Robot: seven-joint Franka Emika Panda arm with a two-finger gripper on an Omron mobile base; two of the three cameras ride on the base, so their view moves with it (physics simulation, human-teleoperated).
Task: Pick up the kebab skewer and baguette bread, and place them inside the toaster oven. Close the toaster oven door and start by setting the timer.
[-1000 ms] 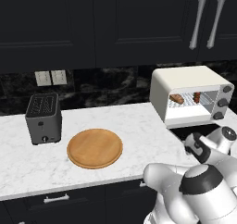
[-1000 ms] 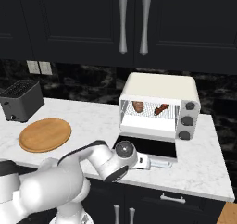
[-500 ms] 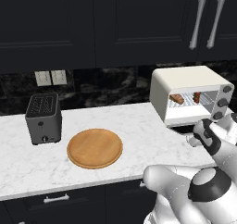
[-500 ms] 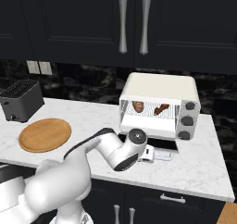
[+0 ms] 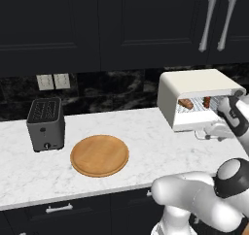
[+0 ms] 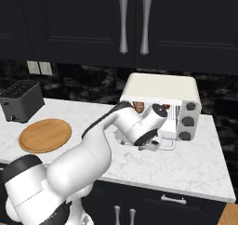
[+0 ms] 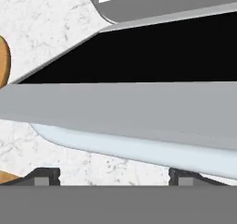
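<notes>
A white marble countertop carries a dark grey slot toaster at its left, a round wooden board just beside it, and the cream-white toaster oven well apart at the right.

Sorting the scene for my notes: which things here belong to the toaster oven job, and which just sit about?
Job: toaster oven; kebab skewer and baguette bread on its rack; toaster oven door; pincer.
Lying about: wooden board; slot toaster.

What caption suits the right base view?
White arm's pincer at the toaster oven door, food inside, round board bare.
</notes>
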